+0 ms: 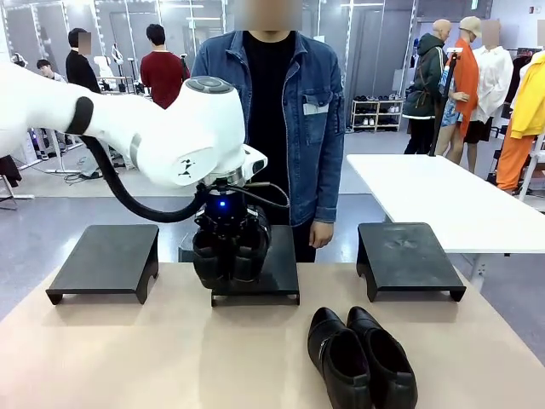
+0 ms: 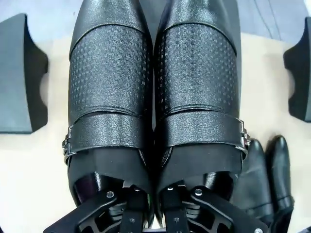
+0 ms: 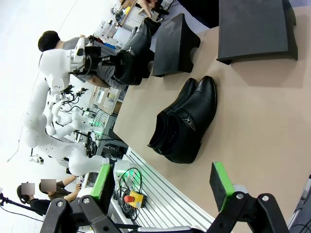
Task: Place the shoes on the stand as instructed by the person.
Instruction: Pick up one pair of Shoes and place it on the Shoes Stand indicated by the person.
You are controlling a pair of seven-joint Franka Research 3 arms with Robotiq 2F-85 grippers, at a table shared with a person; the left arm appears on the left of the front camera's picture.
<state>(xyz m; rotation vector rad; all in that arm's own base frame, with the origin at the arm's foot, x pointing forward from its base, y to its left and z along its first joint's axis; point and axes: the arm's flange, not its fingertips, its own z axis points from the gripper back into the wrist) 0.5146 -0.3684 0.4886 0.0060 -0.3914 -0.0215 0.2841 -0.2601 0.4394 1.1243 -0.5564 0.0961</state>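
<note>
My left gripper [image 1: 228, 223] is shut on one pair of black shoes [image 1: 230, 256], holding them over the front part of the middle stand [image 1: 277, 268]. In the left wrist view the gripper [image 2: 154, 199] pinches the inner walls of the two shoes [image 2: 109, 73], whose toes point away. The other pair of shoes [image 1: 362, 358] lies on the table at the front right, also seen as shoes [image 3: 187, 121] in the right wrist view. My right gripper [image 3: 160, 187] hangs open above the table edge, with nothing between its green pads [image 3: 219, 182]. The person [image 1: 285, 111] stands behind the middle stand, one hand [image 1: 321, 232] hanging down.
A left stand [image 1: 106, 260] and a right stand [image 1: 409, 256], both black and bare, flank the middle one on the tan table [image 1: 128, 358]. A white table [image 1: 443, 192] stands at the back right. Other people are farther off.
</note>
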